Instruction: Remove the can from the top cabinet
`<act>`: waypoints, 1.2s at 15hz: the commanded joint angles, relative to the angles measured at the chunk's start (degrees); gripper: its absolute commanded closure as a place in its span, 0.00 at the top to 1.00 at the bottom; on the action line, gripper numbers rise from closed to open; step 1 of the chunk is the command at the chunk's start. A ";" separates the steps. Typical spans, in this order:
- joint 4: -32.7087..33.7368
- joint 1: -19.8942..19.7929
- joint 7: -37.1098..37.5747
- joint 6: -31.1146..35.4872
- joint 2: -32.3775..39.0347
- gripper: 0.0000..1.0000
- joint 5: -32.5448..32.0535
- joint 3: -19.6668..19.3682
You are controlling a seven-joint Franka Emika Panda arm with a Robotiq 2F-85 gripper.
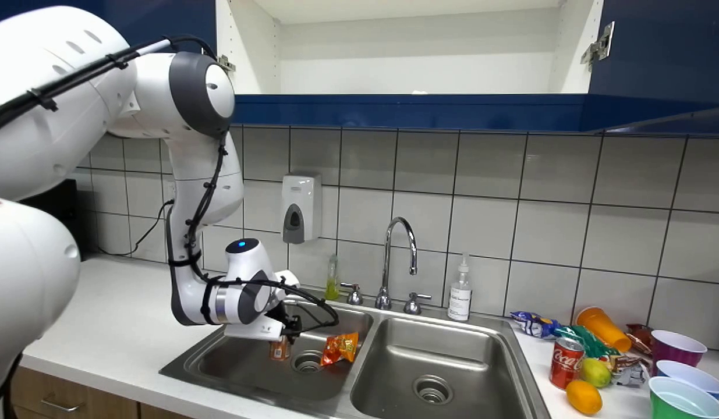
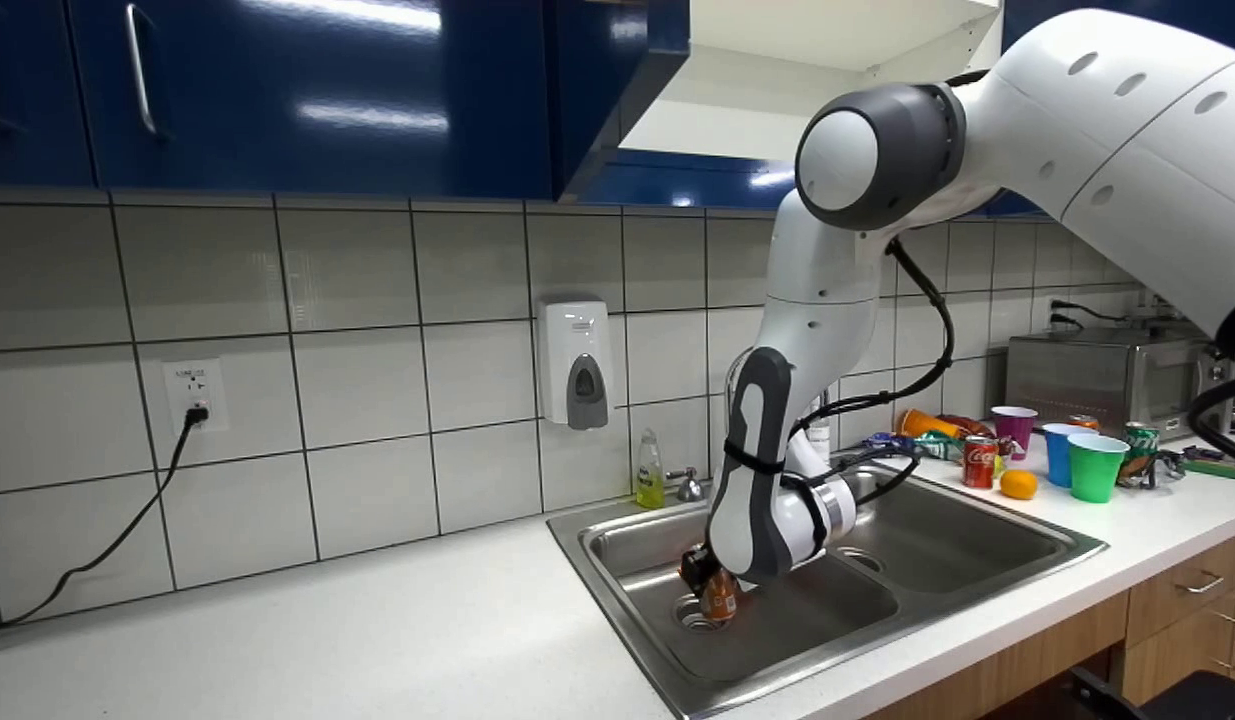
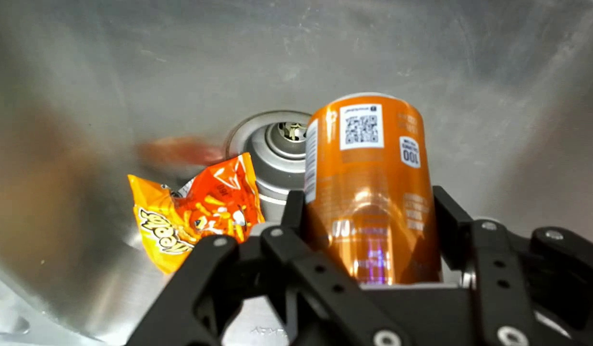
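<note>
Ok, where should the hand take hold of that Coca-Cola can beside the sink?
Likely around the middle of the Coca-Cola can, coming level from the sink side: it's an upright cylinder, and a yellow-green fruit and an orange crowd its far side. The hand should release the orange can first.

On the orange can (image 3: 368, 192), the wrist view shows a square code in a white panel, a barcode and the figure "100" in a white badge; finer print is illegible. The orange-and-red bag (image 3: 202, 211) carries lettering read as "Cheetos". Faint letters "LKAY" appear on bare metal of the sink (image 3: 181, 86). The red can (image 1: 566, 364) bears "Coca" in white script in both exterior views. Print on the soap dispenser (image 1: 301, 203), pump bottle (image 1: 460, 299) and wall outlet (image 2: 184, 395) is too small to read.
</note>
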 commanded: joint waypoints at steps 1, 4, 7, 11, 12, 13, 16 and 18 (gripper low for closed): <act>2.40 0.77 -1.71 -0.02 1.22 0.39 1.52 -0.33; 3.52 0.41 -1.64 -0.02 2.40 0.39 1.32 -0.01; 4.82 -0.13 -1.57 -0.03 3.70 0.39 1.03 0.40; 6.58 0.07 -1.53 -0.03 5.42 0.39 1.06 0.41; 7.08 0.19 -1.60 -0.03 5.82 0.39 1.04 0.33; 7.56 0.25 -1.56 -0.03 6.23 0.39 1.07 0.35; 8.77 -0.08 -1.49 -0.03 7.59 0.39 0.89 0.75; 9.53 -0.19 -1.47 -0.03 8.57 0.39 0.78 1.01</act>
